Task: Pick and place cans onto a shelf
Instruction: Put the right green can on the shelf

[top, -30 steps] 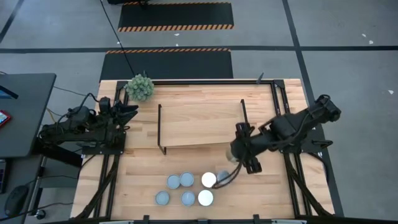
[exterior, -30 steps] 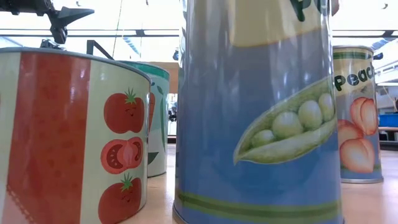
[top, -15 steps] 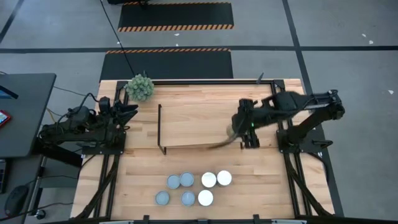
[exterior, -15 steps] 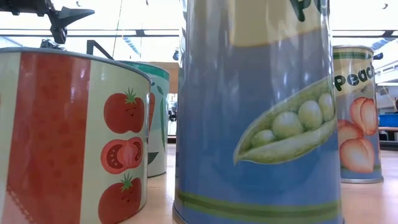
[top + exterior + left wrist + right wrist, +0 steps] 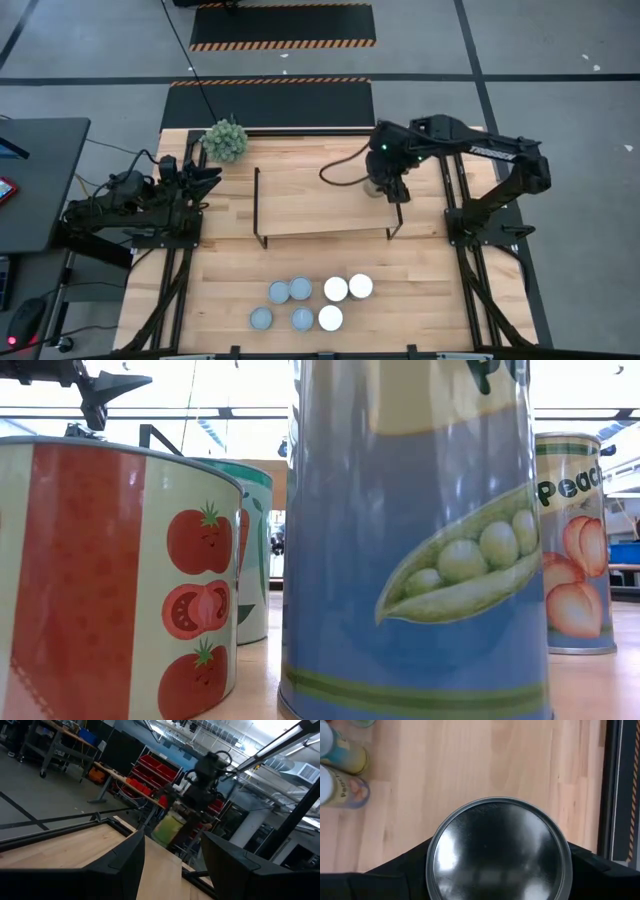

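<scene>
- Right end effector (image 5: 385, 186) is clamped on a can (image 5: 499, 851) above the shelf (image 5: 320, 205), near its right frame.
- Letting go this high risks the can toppling or rolling off.
- Left end effector (image 5: 170, 865) is parked with its fingers apart.

The shelf (image 5: 320, 195) lies bare across most of its board, its right end taken by the right gripper (image 5: 385, 185) with a can (image 5: 497, 852) clamped in its jaws. Seven cans (image 5: 305, 303) crowd the front of the worktop (image 5: 450, 290). A green plant (image 5: 225, 140) and the left gripper (image 5: 205, 175) fill the far left corner.
</scene>
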